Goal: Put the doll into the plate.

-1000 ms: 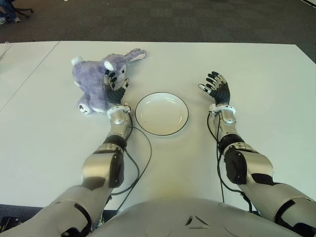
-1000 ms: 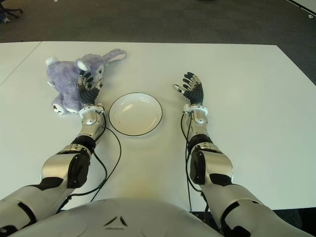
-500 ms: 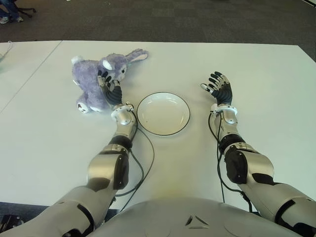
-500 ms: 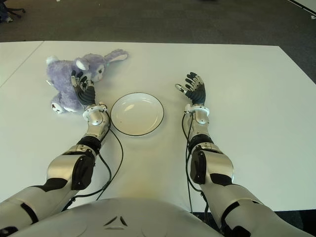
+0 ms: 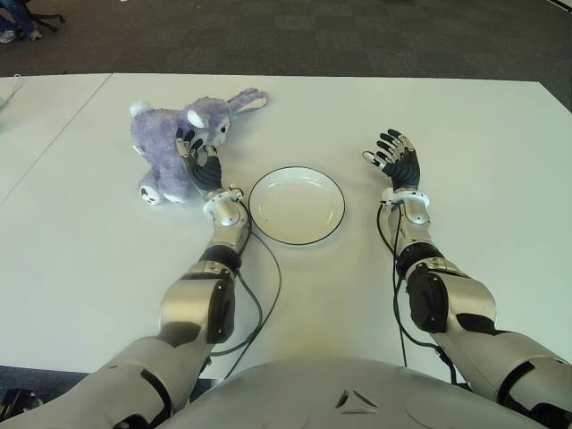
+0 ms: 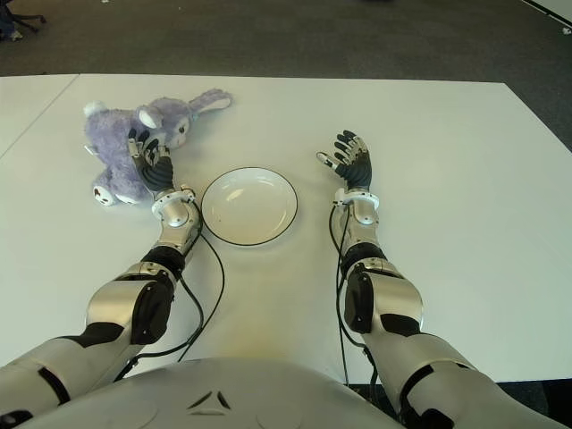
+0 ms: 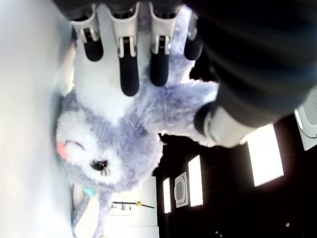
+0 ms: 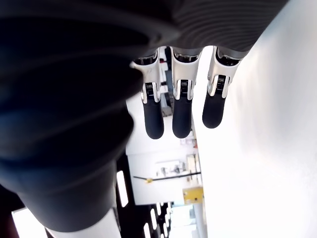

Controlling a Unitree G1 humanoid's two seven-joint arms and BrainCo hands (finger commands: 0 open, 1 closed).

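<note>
A purple plush rabbit doll (image 5: 170,143) lies on the white table (image 5: 465,125) at the back left, its pink-lined ears pointing right. A white plate (image 5: 296,206) with a dark rim sits empty in the middle. My left hand (image 5: 196,159) is open right against the doll's near side, between doll and plate; in the left wrist view its fingers (image 7: 128,74) stretch out over the doll's (image 7: 114,139) fur without closing on it. Open and holding nothing, my right hand (image 5: 394,159) stands to the right of the plate, with straight fingers (image 8: 181,111) in the right wrist view.
Dark carpet (image 5: 357,36) lies beyond the table's far edge. A seam (image 5: 63,125) to a second white tabletop runs at the far left. Black cables (image 5: 259,295) trail from both wrists across the near table.
My left hand has shifted a little left along the doll, its wrist leaning towards the plate. The doll, plate and right hand stay as they were.
</note>
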